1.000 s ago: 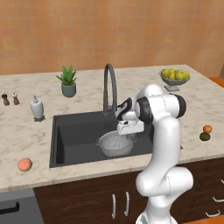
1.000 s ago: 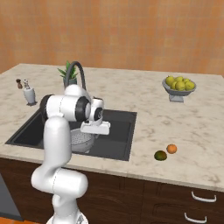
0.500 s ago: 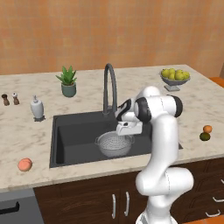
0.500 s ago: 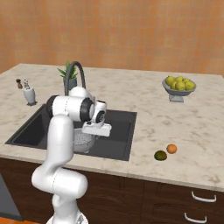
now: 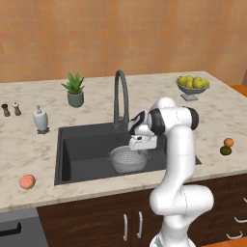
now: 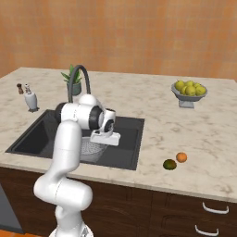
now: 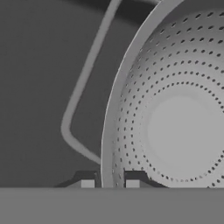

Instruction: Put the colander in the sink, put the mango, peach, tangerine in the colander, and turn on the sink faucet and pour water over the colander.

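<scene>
At the front edge of the counter [image 5: 29, 144], near its left end, the peach [image 5: 27, 181] is seen lying alone, and near the right end of that edge the mango [image 6: 170, 164] and the tangerine [image 6: 181, 157] are found just beside each other, the mango nearer the edge. Just behind the front edge the sink [image 5: 79, 154] is set, and the colander [image 5: 128, 159] is held inside it, toward its right wall, upright. The gripper [image 7: 109, 183] is seen directly above the colander, pointing down, and its fingers [image 7: 87, 183] are clamped on the colander's rim, one outside and one inside the bowl; whether the colander rests on the sink floor cannot be told. One thin side handle is shown looping out from the rim in the hand view. At the sink's back edge the sink faucet [image 5: 121, 96] is raised, its arch bent forward over the basin. Farther back a soap bottle [image 5: 41, 119], two small shakers [image 5: 10, 109], a potted plant [image 5: 74, 89] and, toward the back right corner, a pedestal bowl of yellow-green fruit [image 5: 192, 86] are placed.
</scene>
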